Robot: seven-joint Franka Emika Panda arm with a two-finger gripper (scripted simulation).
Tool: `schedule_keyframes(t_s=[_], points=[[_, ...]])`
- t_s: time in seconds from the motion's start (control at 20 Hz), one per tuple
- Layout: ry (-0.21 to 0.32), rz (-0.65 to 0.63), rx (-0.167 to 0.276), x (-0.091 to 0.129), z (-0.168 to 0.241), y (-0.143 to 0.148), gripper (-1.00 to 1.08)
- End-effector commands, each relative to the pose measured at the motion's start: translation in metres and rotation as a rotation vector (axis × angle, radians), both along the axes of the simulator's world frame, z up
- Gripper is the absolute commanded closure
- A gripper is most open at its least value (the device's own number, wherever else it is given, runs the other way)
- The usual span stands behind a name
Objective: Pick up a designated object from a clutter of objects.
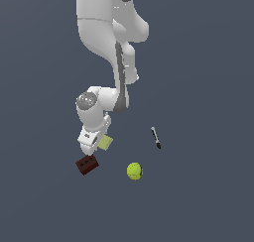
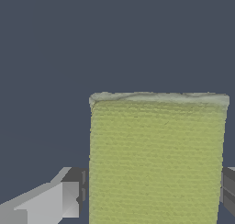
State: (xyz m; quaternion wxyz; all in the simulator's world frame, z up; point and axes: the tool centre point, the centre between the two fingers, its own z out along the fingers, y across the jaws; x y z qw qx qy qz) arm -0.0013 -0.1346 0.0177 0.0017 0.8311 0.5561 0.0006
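The pale yellow-green woven pad fills the space between my gripper's two fingers, which press on its two side edges. In the exterior view the pad shows just beside the white hand of the gripper, low over the floor; I cannot tell whether it is lifted. The dark red-brown holed brick lies just in front of the hand. The yellow-green tennis ball and the thin black-and-grey stick lie toward the exterior view's right.
The white arm reaches down from the top of the exterior view. The floor is a plain dark grey surface.
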Motion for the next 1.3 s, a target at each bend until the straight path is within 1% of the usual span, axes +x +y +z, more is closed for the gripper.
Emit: schedule_keyframes(t_s=[0.0, 0.25, 0.5, 1.25], points=[[-0.002, 0.001, -0.001, 0.003, 0.007, 0.003, 1.08], [-0.002, 0.001, 0.000, 0.012, 0.032, 0.013, 1.08], [-0.001, 0.002, 0.000, 0.025, 0.069, 0.029, 1.08], [0.001, 0.003, 0.003, 0.080, 0.215, 0.090, 1.08]])
